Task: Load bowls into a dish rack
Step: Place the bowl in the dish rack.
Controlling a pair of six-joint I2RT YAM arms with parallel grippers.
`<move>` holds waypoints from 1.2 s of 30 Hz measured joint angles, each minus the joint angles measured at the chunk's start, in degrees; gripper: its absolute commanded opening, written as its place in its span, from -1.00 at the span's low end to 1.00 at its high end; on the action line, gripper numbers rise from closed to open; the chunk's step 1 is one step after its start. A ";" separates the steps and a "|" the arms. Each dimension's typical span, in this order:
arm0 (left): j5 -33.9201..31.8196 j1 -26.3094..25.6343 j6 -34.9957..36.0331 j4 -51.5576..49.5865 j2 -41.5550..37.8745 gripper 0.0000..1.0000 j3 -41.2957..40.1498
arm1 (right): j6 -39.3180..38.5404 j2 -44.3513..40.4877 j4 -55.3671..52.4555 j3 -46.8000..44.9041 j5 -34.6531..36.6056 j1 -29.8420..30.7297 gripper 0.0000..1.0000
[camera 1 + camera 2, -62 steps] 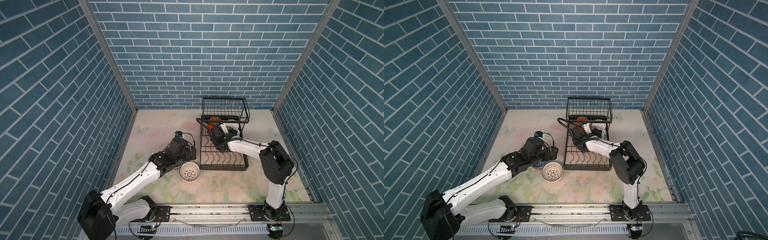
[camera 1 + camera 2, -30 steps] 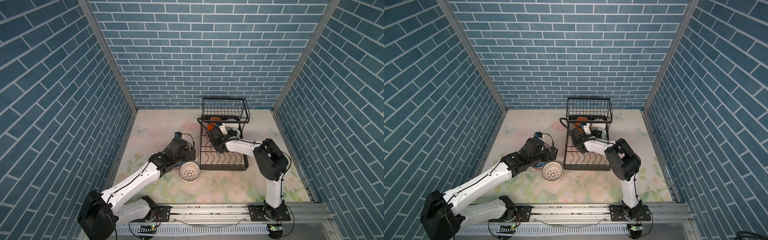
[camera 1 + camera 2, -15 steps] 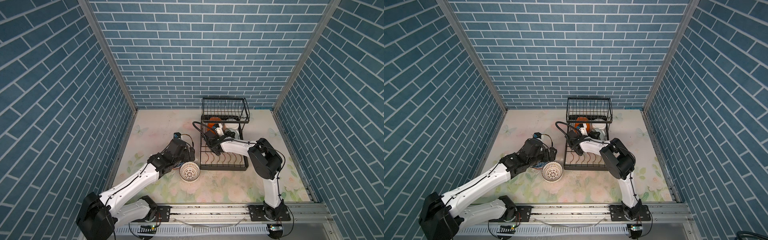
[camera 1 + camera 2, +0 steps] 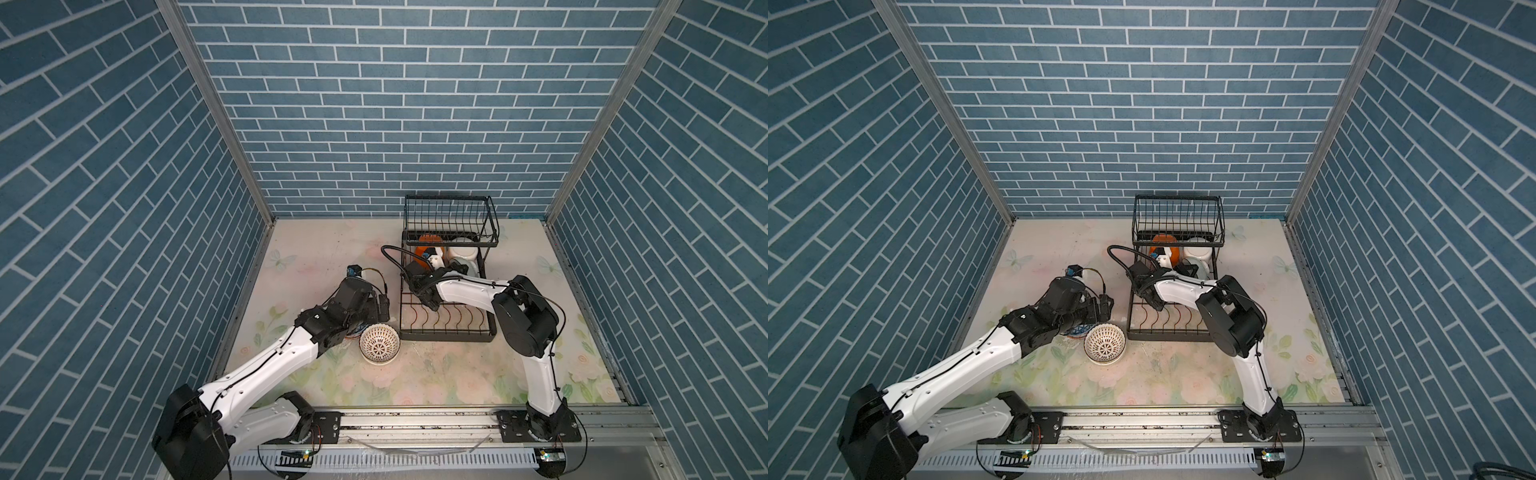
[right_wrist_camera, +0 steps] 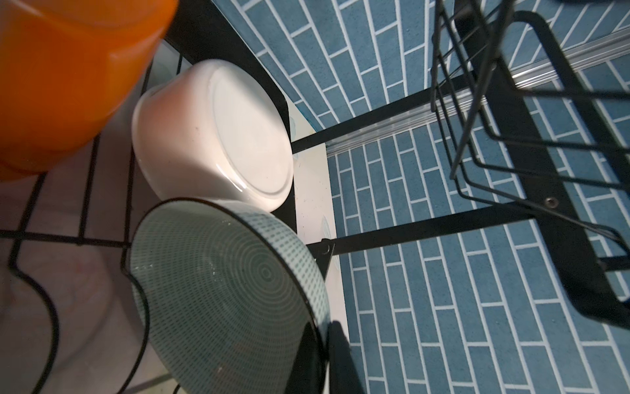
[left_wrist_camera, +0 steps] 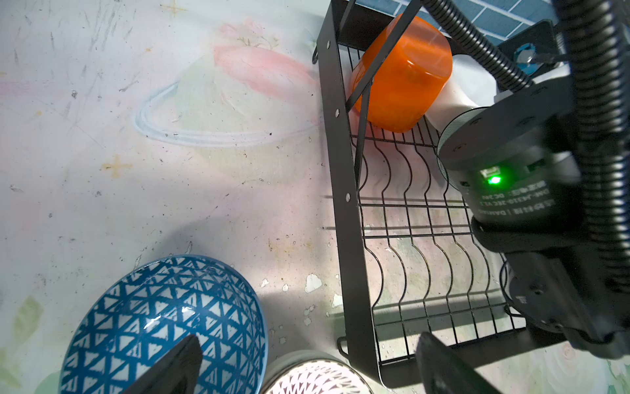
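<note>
The dish rack (image 4: 449, 334) stands on the right half of the floral worktop (image 4: 316, 257), with its raised basket tier at the end nearest the back wall. Three bowls sit in the lower tray beneath that basket. An orange bowl (image 4: 428, 245) lies tipped on its side. A white bowl (image 4: 462, 251) stands on edge just beside it. A mint green bowl (image 5: 225, 290) with a fine dotted pattern stands tilted just in front of the white one. The right claw (image 5: 322, 361) is pinched tight on the mint green bowl's dark rim, with one finger inside the bowl and one outside.

Two more bowls rest on the worktop outside the rack, near its front left corner. A lattice-patterned bowl (image 4: 379, 341) sits upright just beside that corner. A blue-and-white bowl (image 6: 163, 324) sits next to it and is mostly hidden under the left arm (image 4: 286, 357) in both top views. The left claw (image 6: 308, 337) hangs above these two with its jaws spread wide, holding nothing. In the left wrist view one finger shows over the blue-and-white bowl and the other over the rack's corner.
</note>
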 measured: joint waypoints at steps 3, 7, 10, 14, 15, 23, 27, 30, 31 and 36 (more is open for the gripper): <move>0.00 0.00 0.00 0.00 0.00 0.99 0.00 | 0.09 0.02 -0.87 0.61 -0.44 0.02 -0.90; 0.00 0.02 0.00 0.00 0.00 0.99 0.00 | 0.07 0.02 -2.49 1.64 -1.36 0.04 -0.85; 0.00 0.04 0.00 -0.02 0.00 0.99 0.00 | 0.07 0.02 -3.34 2.16 -1.75 0.09 -0.83; -0.02 0.11 0.00 -0.02 0.00 0.99 0.00 | 0.04 0.52 -4.20 3.26 -2.19 0.11 -0.82; -0.04 0.11 0.00 -0.02 0.00 0.99 0.00 | -0.02 0.72 -4.44 3.58 -2.16 0.13 -0.81; -0.22 0.11 0.02 -0.02 -0.46 0.99 0.00 | 0.09 2.25 -7.13 6.43 -2.03 0.63 -0.79; -0.24 0.11 0.00 -0.04 -0.52 0.99 0.00 | 0.94 2.40 -8.48 6.45 -2.32 0.96 -0.75; -0.24 0.15 0.00 -0.04 -0.52 0.99 0.00 | 2.21 2.67 -9.14 6.47 -2.62 1.57 -0.72; -0.24 0.20 0.00 -0.04 -0.52 0.99 0.00 | 2.67 2.71 -9.46 6.51 -2.73 1.84 -0.70; -0.24 0.22 0.00 -0.04 -0.52 0.99 0.00 | 4.26 2.91 -10.49 7.23 -3.13 2.40 -0.60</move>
